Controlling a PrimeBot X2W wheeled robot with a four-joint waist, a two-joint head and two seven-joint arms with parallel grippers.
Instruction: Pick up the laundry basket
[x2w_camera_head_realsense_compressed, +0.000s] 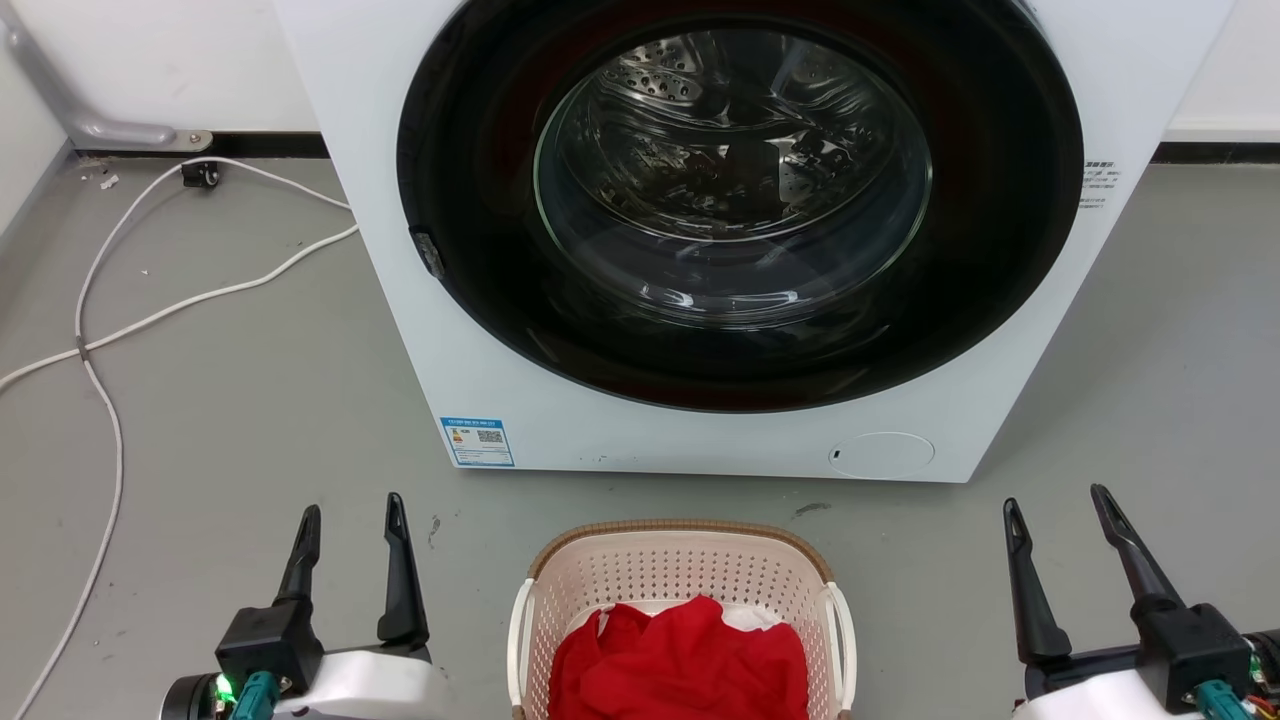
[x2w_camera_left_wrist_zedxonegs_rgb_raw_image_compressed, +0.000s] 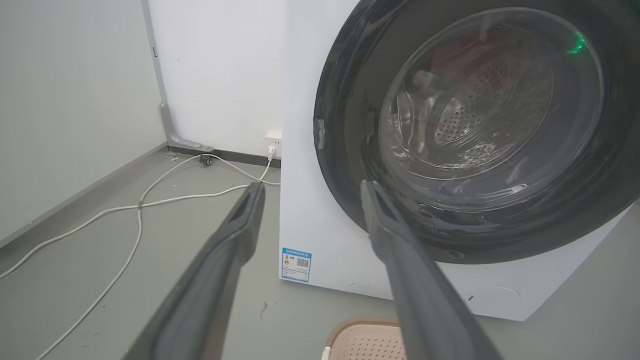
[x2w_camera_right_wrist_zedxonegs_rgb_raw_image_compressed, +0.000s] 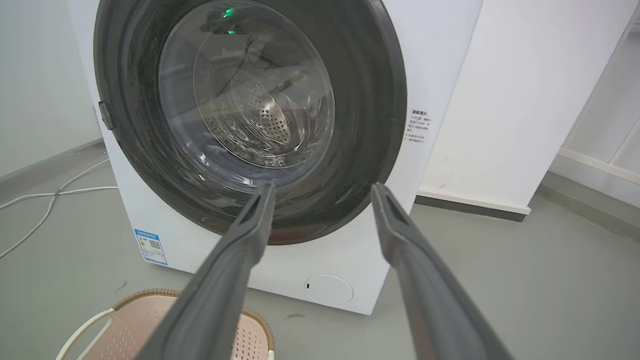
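Basket, with red cloth in it, is set on the floor just before the washer, between both grippers, probably so each handle can be reached sideways. Left gripper and right gripper are held spread and empty.

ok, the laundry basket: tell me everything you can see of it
The laundry basket is pale pink plastic, rounded-rectangular, with perforated walls, a brown woven-look rim and white side handles. It stands upright on the grey floor, in front of the washing machine with a gap between, its near end cut off at the head view's bottom edge. A red cloth lies inside over something white. The left claw and right claw stand open either side, not touching it.
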